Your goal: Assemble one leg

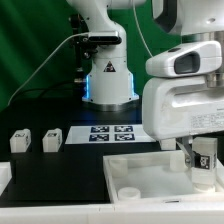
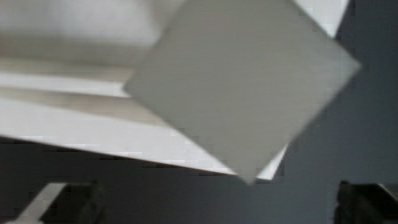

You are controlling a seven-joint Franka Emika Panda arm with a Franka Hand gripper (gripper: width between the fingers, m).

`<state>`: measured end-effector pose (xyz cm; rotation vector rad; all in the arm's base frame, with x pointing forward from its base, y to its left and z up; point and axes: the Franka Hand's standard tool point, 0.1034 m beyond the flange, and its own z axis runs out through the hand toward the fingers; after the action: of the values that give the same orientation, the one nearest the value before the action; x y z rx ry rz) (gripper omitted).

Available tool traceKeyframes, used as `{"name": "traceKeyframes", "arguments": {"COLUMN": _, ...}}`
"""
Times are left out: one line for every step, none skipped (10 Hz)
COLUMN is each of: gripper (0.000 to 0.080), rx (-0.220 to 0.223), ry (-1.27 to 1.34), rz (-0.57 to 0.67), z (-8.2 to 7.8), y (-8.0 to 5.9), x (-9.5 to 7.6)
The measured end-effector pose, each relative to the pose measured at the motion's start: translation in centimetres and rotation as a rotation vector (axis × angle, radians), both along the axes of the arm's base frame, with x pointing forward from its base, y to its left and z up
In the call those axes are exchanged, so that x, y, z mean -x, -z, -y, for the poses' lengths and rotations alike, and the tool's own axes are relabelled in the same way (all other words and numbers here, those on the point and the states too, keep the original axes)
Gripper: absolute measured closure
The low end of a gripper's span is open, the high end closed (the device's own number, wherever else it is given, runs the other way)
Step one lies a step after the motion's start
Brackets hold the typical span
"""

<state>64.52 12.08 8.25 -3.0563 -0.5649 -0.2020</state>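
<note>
My gripper [image 1: 200, 165] hangs at the exterior view's right, over the right part of the large white tabletop [image 1: 140, 170]. In the wrist view my gripper [image 2: 214, 208] has its two dark fingers [image 2: 54, 205] far apart at the picture's edges with nothing between them, so it is open. A white leg [image 1: 205, 157] with a black-and-white tag shows right by the fingers in the exterior view; I cannot tell whether it touches them. Two more legs [image 1: 20, 141] [image 1: 52, 139] lie on the black table at the left. The tagged leg's grey square end fills the middle of the wrist view, close and blurred.
The marker board [image 1: 110, 133] lies behind the tabletop, in front of the robot base [image 1: 108, 85]. A small white peg-like part [image 1: 130, 194] sits in the tabletop's near left corner. The table's front edge runs just below the tabletop.
</note>
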Motion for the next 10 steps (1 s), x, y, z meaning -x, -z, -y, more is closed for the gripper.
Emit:
{"name": "traceKeyframes", "arguments": {"gripper": 0.015, "rx": 0.001, "ry": -0.01, "rz": 0.0, "z": 0.0, "y": 0.0, "x": 0.0}}
{"name": "traceKeyframes", "arguments": {"gripper": 0.015, "rx": 0.001, "ry": -0.006, "rz": -0.001, "z": 0.0, "y": 0.1, "x": 0.0}}
{"name": "traceKeyframes", "arguments": {"gripper": 0.015, "rx": 0.001, "ry": -0.006, "rz": -0.002, "z": 0.0, "y": 0.1, "x": 0.1}}
{"name": "traceKeyframes", "arguments": {"gripper": 0.015, "rx": 0.002, "ry": -0.013, "rz": -0.015, "z": -0.3, "y": 0.5, "x": 0.9}}
{"name": "traceKeyframes", "arguments": {"gripper": 0.015, "rx": 0.005, "ry": -0.02, "rz": -0.035, "z": -0.6, "y": 1.0, "x": 2.1}}
{"name": "traceKeyframes", "arguments": {"gripper": 0.015, "rx": 0.006, "ry": -0.023, "rz": -0.023, "z": -0.3, "y": 1.4, "x": 2.9}}
{"name": "traceKeyframes", "arguments": {"gripper": 0.015, "rx": 0.008, "ry": -0.021, "rz": -0.023, "z": -0.1, "y": 2.0, "x": 3.6}}
{"name": "traceKeyframes", "arguments": {"gripper": 0.015, "rx": 0.01, "ry": -0.02, "rz": -0.029, "z": 0.1, "y": 2.4, "x": 4.1}}
{"name": "traceKeyframes", "arguments": {"gripper": 0.015, "rx": 0.011, "ry": -0.018, "rz": -0.032, "z": 0.2, "y": 2.5, "x": 4.3}}
{"name": "traceKeyframes", "arguments": {"gripper": 0.015, "rx": 0.01, "ry": -0.017, "rz": -0.03, "z": 0.2, "y": 2.4, "x": 4.3}}
